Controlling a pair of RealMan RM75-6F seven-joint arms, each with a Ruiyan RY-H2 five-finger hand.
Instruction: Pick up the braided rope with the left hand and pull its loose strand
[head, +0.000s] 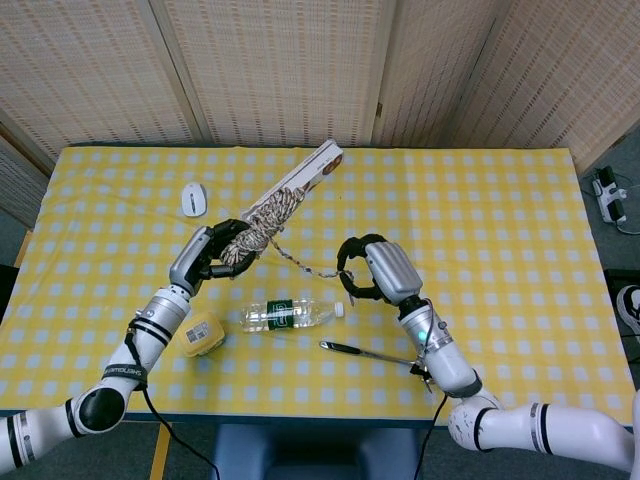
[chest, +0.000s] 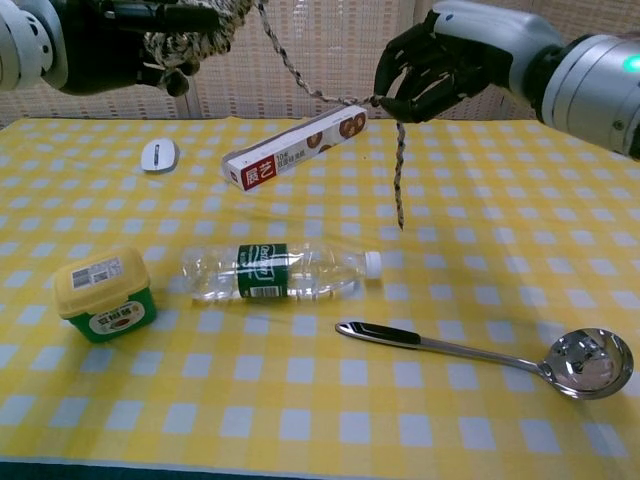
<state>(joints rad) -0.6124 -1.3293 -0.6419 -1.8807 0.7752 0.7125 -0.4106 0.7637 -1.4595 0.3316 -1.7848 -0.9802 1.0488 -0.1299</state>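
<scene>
**A:** Where is the rope?

**B:** The rope (head: 262, 222) is in the air above the yellow checked worktop (head: 500, 220). The left hand (head: 212, 251) is closed around its thick bundled end, lifted high, probably so the bundle stays put.

**A:** And the strand?

**B:** The strand (chest: 312, 90) runs down and across from the bundle to the right hand (chest: 432, 68), whose fingers are curled around it. Its tail hangs straight down below that hand, clear of the worktop. The hands are well apart, which seems meant to draw the strand out.

**A:** What lies below?

**B:** A bottle (chest: 272, 272) on its side, a yellow-lidded tub (chest: 101, 292), a ladle (chest: 500, 354), a long box (chest: 294, 147) and a mouse (chest: 158, 154), none touched.
</scene>
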